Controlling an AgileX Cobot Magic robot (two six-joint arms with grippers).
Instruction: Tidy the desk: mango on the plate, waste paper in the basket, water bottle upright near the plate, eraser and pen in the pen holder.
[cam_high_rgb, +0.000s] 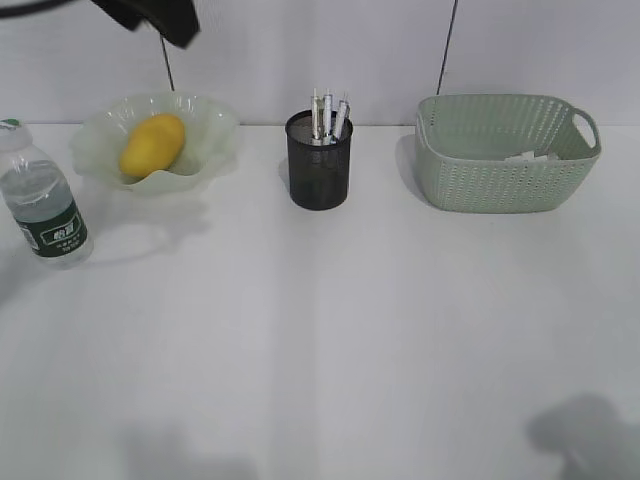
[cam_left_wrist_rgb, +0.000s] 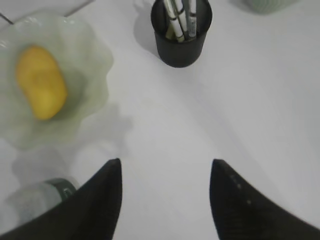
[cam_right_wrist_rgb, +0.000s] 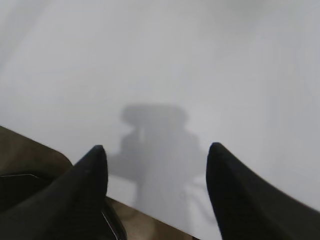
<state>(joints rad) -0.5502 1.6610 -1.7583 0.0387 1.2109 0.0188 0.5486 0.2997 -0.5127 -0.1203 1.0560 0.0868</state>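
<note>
black left claw (cam_left_wrist_rgb: 165, 200), tapered pointed fingers, matte black right claw (cam_right_wrist_rgb: 156, 190)

Bright, soft shadows, blurry wrist views

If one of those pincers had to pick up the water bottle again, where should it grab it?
Probably around the middle of the water bottle, at the dark green label, coming in level from the side. It stands upright and its body is round and straight there, so two fingers could close across it evenly. The open left pincer is nearest. The bottle's right side faces bare desk, so that approach looks freest.
</note>
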